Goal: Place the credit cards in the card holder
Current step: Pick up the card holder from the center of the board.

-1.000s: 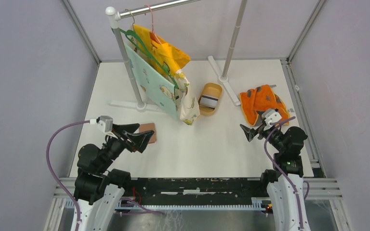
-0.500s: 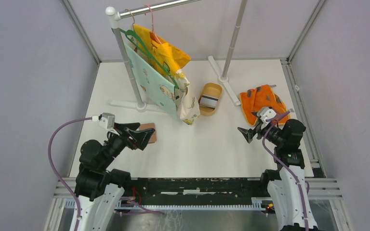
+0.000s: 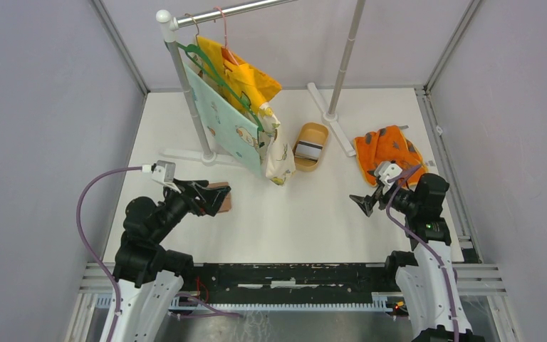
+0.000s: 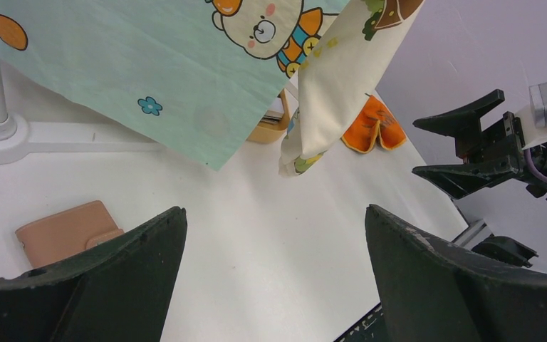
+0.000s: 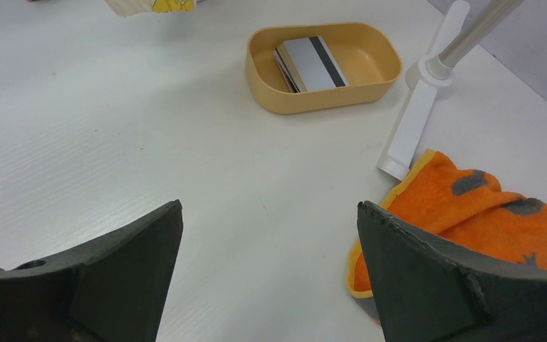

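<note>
The credit cards (image 3: 308, 149) lie stacked in a tan oval dish (image 3: 320, 133); the top card (image 5: 312, 63) is white-grey with a dark stripe. The card holder (image 4: 64, 231), a reddish-brown wallet, lies shut and flat on the white table. In the top view my left gripper (image 3: 212, 198) hovers over the card holder (image 3: 222, 192) and hides part of it. That gripper (image 4: 273, 208) is open and empty. My right gripper (image 3: 358, 205) is also open and empty, well above bare table to the near right of the dish (image 5: 324, 96). Its open jaws (image 5: 269, 203) face the dish.
A clothes rack (image 3: 185, 78) carries a pale green printed cloth (image 3: 224, 125) and a yellow one (image 3: 246, 78), hanging between wallet and dish. A second rack foot (image 5: 409, 121) lies right of the dish. An orange cloth (image 3: 388, 149) is crumpled at the right.
My left gripper has barely moved, still over the card holder. My right gripper has drifted left and slightly nearer. Both stay open.
</note>
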Available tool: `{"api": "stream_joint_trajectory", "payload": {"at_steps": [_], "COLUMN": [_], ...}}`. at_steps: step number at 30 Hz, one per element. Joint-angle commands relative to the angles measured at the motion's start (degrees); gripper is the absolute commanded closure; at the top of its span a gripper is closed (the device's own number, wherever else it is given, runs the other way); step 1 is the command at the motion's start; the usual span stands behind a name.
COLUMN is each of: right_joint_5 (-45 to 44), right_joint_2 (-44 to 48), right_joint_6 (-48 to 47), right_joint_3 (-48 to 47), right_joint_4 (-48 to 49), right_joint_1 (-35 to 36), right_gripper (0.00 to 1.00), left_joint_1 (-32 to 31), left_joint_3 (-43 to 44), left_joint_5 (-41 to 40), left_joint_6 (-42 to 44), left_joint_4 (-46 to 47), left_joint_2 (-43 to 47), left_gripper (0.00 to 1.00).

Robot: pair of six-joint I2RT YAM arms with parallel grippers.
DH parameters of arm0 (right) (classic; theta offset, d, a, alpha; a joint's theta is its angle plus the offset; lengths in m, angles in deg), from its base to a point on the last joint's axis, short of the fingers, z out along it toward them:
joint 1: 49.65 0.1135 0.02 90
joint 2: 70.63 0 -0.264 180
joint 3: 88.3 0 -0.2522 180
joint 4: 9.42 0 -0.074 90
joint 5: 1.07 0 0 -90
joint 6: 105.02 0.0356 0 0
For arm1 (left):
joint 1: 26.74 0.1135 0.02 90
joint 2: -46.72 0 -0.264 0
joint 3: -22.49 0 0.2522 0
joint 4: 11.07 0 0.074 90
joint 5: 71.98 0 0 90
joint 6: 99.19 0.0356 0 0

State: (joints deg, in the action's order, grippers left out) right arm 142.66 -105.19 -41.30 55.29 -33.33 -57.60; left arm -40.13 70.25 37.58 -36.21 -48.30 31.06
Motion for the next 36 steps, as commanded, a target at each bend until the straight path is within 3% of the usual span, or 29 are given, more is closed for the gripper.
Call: {"api": "stream_joint_trajectory", "payload": {"at_steps": [1,10,14,18,26,30,36], "right_joint_5": [0.51,-1.77,-3.22,-3.64,-4.01,-5.42,-6.04], "right_joint_2": [0.71,0.7,-1.0,-1.89,-3.7,-3.11,-2.13], "right_joint_6": [-3.71,-7.11,-8.7,-9.48,-11.01,-11.85,-11.86], "right_joint_3": [-2.84,-1.13,-0.82,-0.53,-0.18,0.06,0.13], "right_joint_4": [-1.68,-2.61,-2.75,-2.7,-3.41,-3.9,-3.95], "right_joint_1": [0.73,3.43,4.42,4.59,4.69,4.69,4.67], "right_gripper": [0.02,0.02,0.02,0.02,0.02,0.02,0.02], "left_joint_1": [-0.06,-0.05,-0.07,-0.11,-0.26,-0.23,-1.3], "left_joint_3": [0.27,-0.33,-0.88,-5.29,-9.81,-8.66,1.04], "left_joint_5": [-0.09,-1.64,-7.02,-6.75,-5.98,-14.8,-32.32], "left_joint_6": [1.22,-0.14,-6.66,-13.65,-13.58,-14.06,-16.91], "left_joint_4": [2.05,1.96,0.28,5.78,14.51,13.71,0.19], "left_joint_2": [-0.03,-0.91,-5.46,-10.22,-19.34,-22.75,-33.58], "left_gripper": [0.0,0.01,0.03,0.07,0.11,0.22,0.32]}}
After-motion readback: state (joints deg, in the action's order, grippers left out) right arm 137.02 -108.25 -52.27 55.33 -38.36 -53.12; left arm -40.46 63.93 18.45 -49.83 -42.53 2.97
